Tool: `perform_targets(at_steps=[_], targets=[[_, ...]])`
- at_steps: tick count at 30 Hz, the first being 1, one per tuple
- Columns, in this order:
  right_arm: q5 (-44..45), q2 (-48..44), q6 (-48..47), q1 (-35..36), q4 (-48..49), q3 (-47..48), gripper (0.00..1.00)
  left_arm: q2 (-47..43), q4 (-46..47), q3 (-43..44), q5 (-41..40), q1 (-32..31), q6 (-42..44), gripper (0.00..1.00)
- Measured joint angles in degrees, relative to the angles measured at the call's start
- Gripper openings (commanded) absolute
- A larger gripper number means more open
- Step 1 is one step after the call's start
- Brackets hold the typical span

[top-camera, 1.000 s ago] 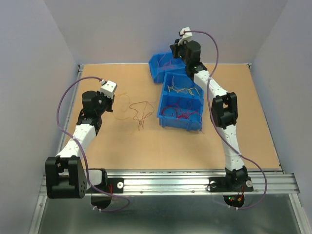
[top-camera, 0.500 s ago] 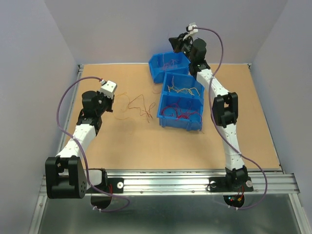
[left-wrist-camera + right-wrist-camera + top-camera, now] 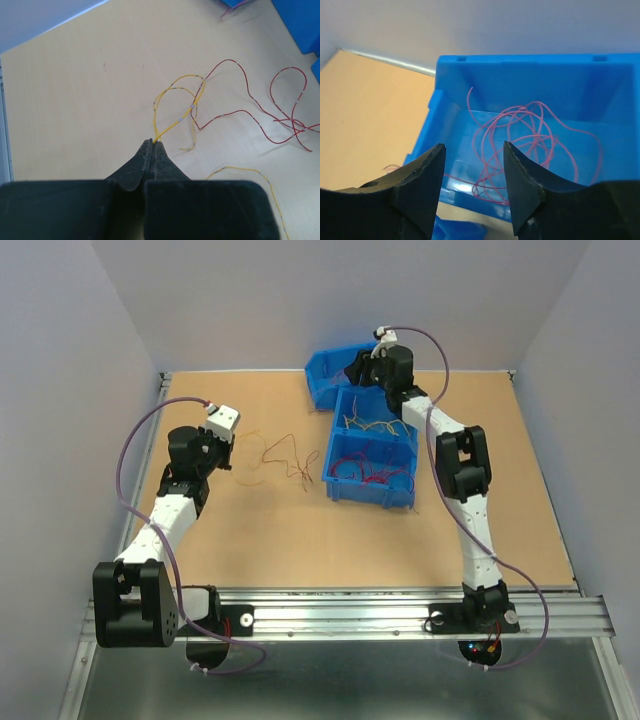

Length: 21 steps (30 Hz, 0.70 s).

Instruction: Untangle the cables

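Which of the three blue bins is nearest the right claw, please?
The farthest bin, the one holding pink wires; the open right claw hangs over it. The yellow-wire bin and red-wire bin sit farther from it.

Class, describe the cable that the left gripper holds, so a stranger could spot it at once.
Start at the wooden table, left of the blue bins, by the left gripper. The one meant is the yellow cable looping out from that gripper's shut tips. The red cable beside it lies free; this one is yellow and pinched.
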Motion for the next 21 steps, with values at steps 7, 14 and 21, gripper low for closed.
perform_targets(at_steps=[7, 14, 21], targets=[[4.4, -10.7, -4.6, 1.4, -4.7, -6.5, 0.71, 0.0, 0.0, 0.0, 0.0, 0.0, 0.0, 0.00], [8.3, -18.0, -14.4, 7.7, -12.4, -7.7, 0.72, 0.0, 0.0, 0.0, 0.0, 0.0, 0.0, 0.00], [10.3, -15.5, -25.5, 15.1, -20.4, -7.4, 0.73, -0.1, 0.0, 0.0, 0.0, 0.0, 0.0, 0.00]])
